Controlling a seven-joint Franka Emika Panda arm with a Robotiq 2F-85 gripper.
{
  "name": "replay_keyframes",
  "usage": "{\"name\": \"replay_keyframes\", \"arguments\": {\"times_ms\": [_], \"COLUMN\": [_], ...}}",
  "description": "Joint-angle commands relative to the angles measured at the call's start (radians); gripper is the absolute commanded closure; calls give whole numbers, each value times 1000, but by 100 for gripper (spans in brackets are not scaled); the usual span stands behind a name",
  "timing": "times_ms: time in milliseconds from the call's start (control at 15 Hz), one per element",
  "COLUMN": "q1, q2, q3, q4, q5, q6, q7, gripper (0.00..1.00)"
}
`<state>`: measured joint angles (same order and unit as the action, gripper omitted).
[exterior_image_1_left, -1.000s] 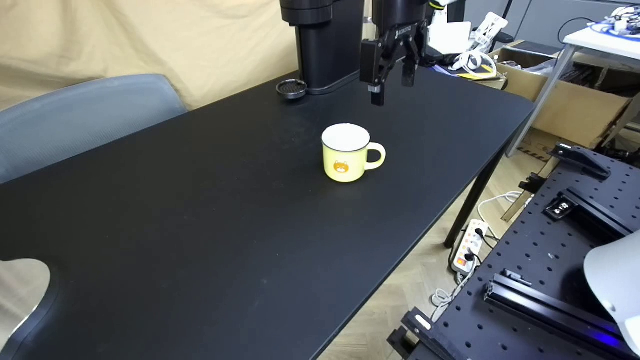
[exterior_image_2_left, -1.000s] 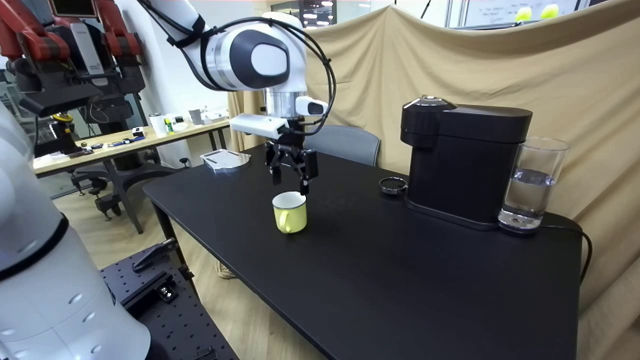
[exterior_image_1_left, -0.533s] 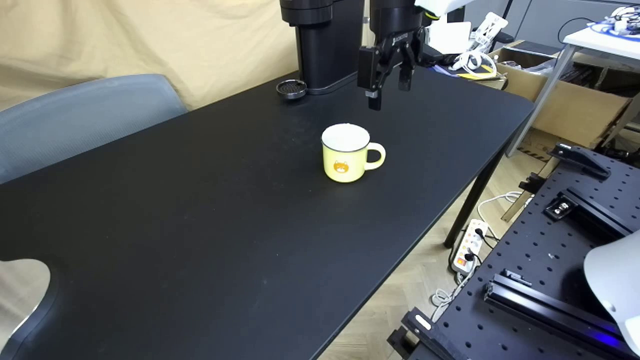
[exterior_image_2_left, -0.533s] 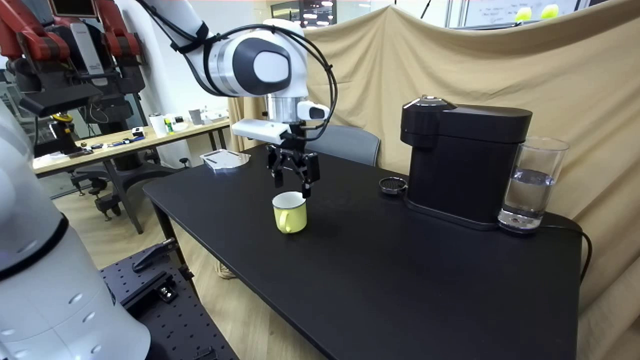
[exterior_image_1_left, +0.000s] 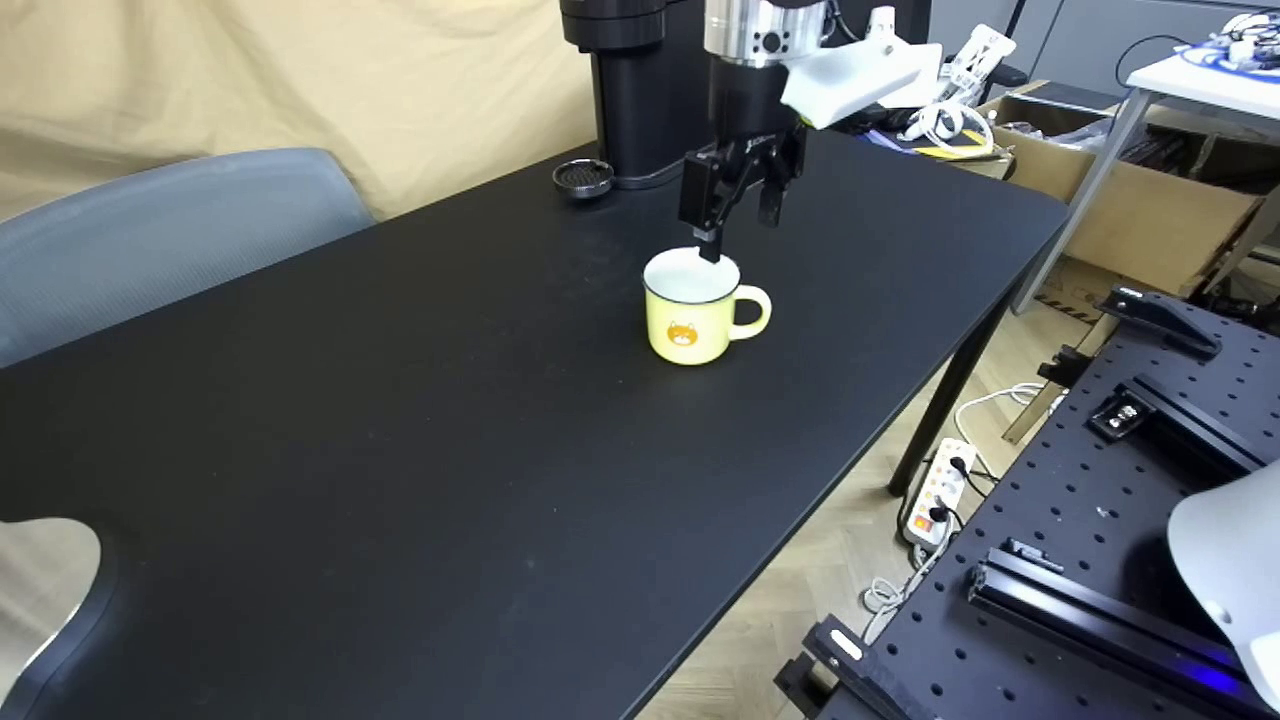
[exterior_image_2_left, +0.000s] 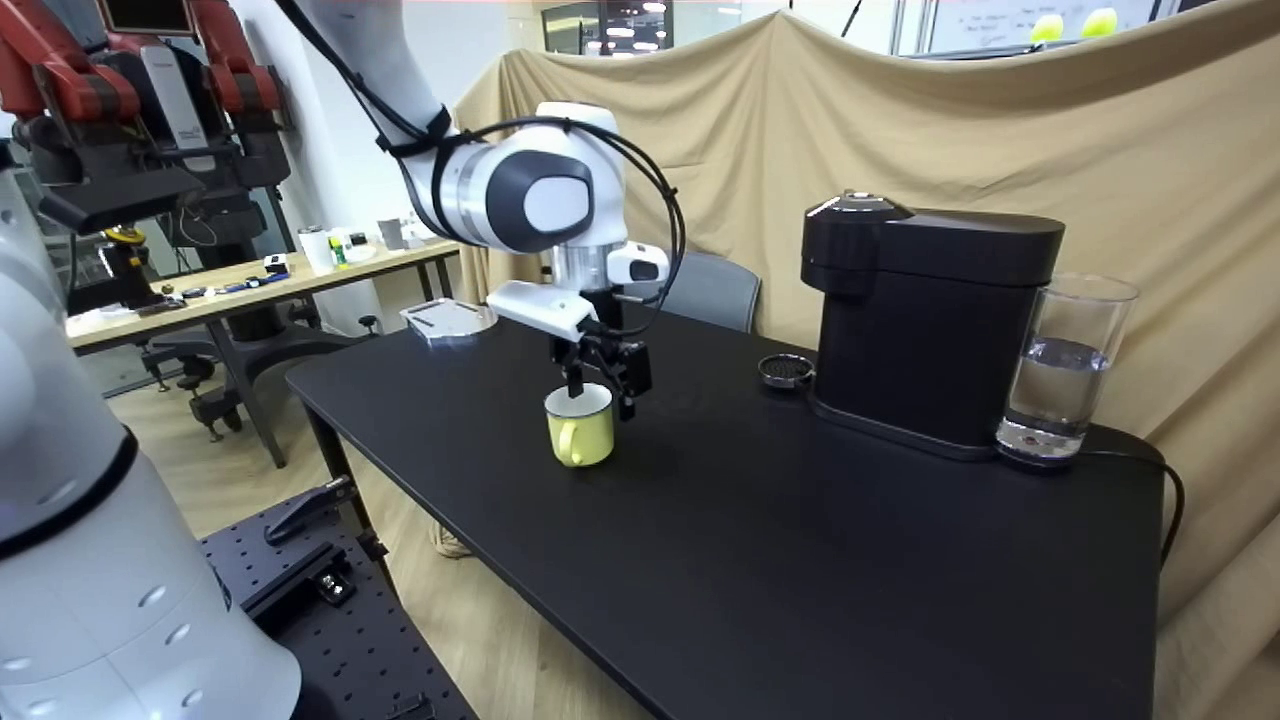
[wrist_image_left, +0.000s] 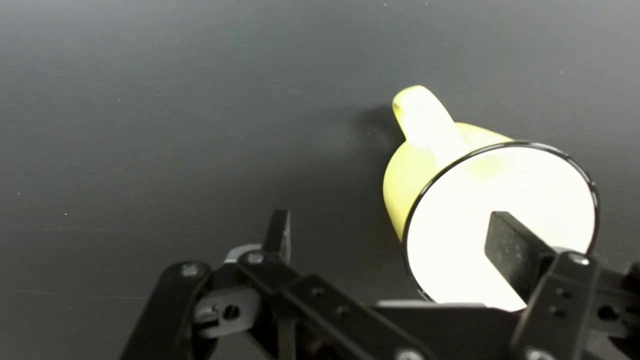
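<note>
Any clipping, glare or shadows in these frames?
Wrist view: round yellow mug with black rim nearly flat white inside, soft shadow beside its handle, pale sheen on smooth black tabletop toward picture top. In an exterior view: blue glare on long black rail, lower right.

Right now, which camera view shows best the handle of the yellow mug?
Best is an exterior view where the handle stands in profile, its loop and opening plain. An exterior view meeting the handle nearly end-on narrows that loop; the wrist view shows the handle foreshortened from above.
</note>
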<state>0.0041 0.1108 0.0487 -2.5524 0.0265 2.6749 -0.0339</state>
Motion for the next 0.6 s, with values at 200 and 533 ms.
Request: {"name": "replay_keyframes", "arguments": {"times_ms": [200,533], "q1": [2,5], "q2": [125,146], "q3": [10,16], "q4": [79,101], "q5": [66,57], "q6": [-2,-22], "q7": [-20,-20], "gripper": [25,55]}}
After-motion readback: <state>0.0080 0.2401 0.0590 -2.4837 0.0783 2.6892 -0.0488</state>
